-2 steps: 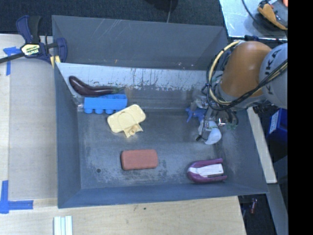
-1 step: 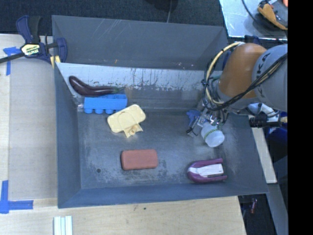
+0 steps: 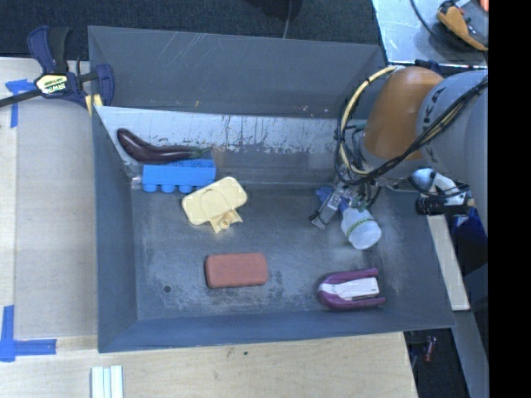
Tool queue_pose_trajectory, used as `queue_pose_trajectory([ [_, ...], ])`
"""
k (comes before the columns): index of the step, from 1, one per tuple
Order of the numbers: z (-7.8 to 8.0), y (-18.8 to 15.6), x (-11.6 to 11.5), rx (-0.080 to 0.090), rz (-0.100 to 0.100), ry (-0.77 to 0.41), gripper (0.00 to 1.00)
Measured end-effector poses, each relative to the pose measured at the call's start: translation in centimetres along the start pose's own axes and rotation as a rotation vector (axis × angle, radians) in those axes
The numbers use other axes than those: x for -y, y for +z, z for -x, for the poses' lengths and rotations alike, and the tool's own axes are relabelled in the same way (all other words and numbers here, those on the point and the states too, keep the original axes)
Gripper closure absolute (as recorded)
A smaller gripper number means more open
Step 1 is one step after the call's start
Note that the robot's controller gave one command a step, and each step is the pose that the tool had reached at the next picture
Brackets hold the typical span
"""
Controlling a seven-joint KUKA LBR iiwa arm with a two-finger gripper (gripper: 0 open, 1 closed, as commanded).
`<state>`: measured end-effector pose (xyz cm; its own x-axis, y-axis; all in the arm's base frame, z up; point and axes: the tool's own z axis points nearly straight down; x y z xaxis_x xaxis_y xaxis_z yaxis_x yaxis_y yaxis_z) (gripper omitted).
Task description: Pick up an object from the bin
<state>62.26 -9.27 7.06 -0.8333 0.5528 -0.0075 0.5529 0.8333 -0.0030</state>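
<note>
Brick front; bottle right; block back-left.

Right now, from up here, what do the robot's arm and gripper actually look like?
The arm is thick, rounded and silver-grey, with a glossy orange-brown cover near its wrist. Yellow and black cables loop around that cover. At its tip sits a small, dark metal gripper with bluish parts.

Readable text: none legible anywhere in the bin
Purple case, 5 o'clock in the bin: white panel on top; any print there too small to tell
White bottle, 3 o'clock: pale side facing up; no lettering made out
Numbers, brands, signs: none legible
</note>
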Motion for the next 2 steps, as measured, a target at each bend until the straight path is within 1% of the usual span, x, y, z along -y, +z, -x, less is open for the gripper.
queue_pose_trajectory([
  [1, -0.1, -0.1, 1.2, 0.007, 0.012, -0.053, 0.00],
  [2, 0.1, -0.1, 0.2, 0.006, 0.003, -0.013, 1.00],
])
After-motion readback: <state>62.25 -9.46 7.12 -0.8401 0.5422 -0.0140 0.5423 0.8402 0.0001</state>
